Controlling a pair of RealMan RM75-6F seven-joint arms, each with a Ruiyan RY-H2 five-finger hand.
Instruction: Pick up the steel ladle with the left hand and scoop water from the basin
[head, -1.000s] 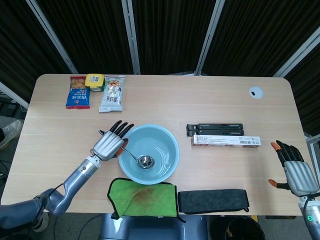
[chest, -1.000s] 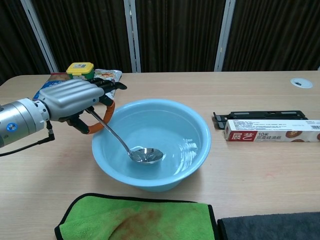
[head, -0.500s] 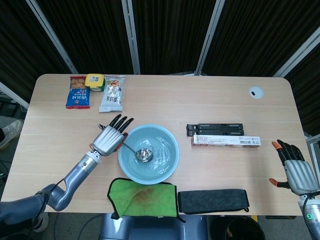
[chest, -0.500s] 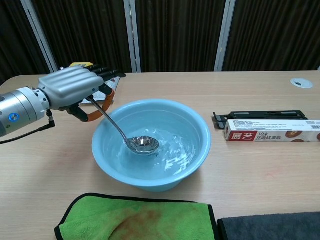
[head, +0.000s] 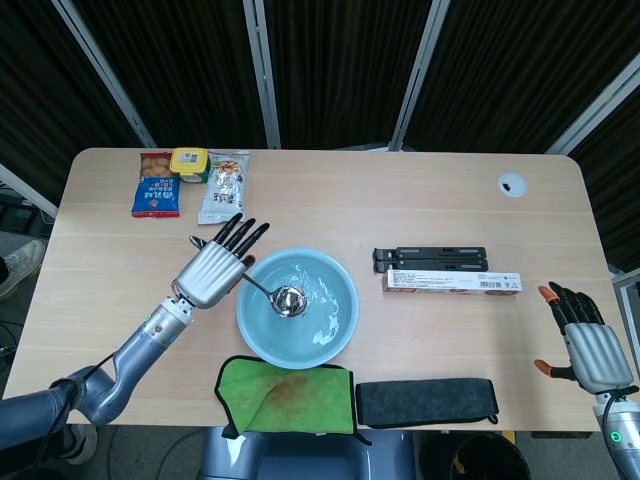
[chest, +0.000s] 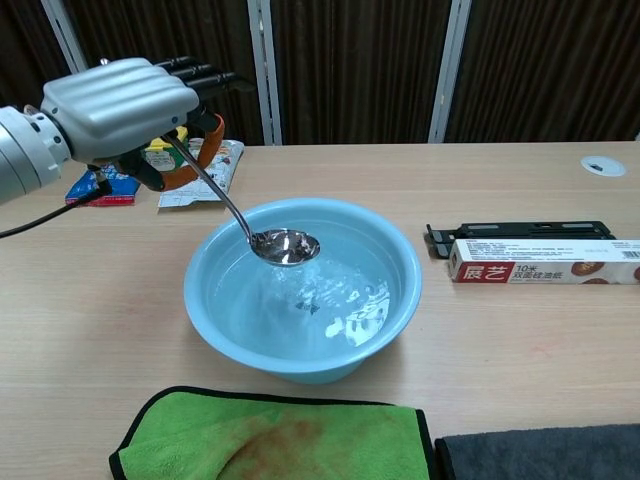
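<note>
- My left hand (chest: 115, 100) grips the steel ladle (chest: 285, 246), which has risen out of the water since one second ago.
- Its bowl now hangs above the basin (chest: 395, 300), so the scoop looks nearly complete.
- My right hand (head: 590, 350) rests open, holding nothing.

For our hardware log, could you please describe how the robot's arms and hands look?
The left hand has a ribbed silver back, black fingers, orange thumb trim and a thin black cable at its silver wrist. The right hand matches it, with orange fingertips.
</note>
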